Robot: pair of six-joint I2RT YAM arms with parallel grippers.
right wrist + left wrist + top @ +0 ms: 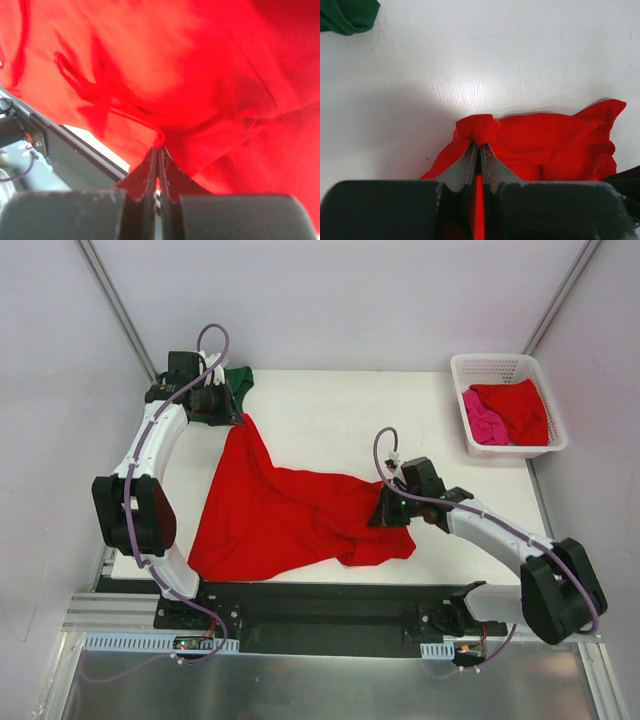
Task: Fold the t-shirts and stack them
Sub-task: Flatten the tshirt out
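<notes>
A bright red t-shirt [280, 510] is stretched across the white table [330, 410] between my two grippers. My left gripper [232, 412] is shut on one end of it at the far left; the left wrist view shows a bunched red tip [478, 129] pinched in the jaws. My right gripper [388, 508] is shut on the shirt's right part, and red cloth [200, 75] fills the right wrist view. A dark green t-shirt [239, 379] lies at the far left corner, mostly hidden behind the left gripper; it shows in the left wrist view [347, 15].
A white lattice basket [507, 368] stands at the far right with a red tee [520, 405] and a pink tee [484, 425] inside. The black mounting rail [320, 605] runs along the table's near edge.
</notes>
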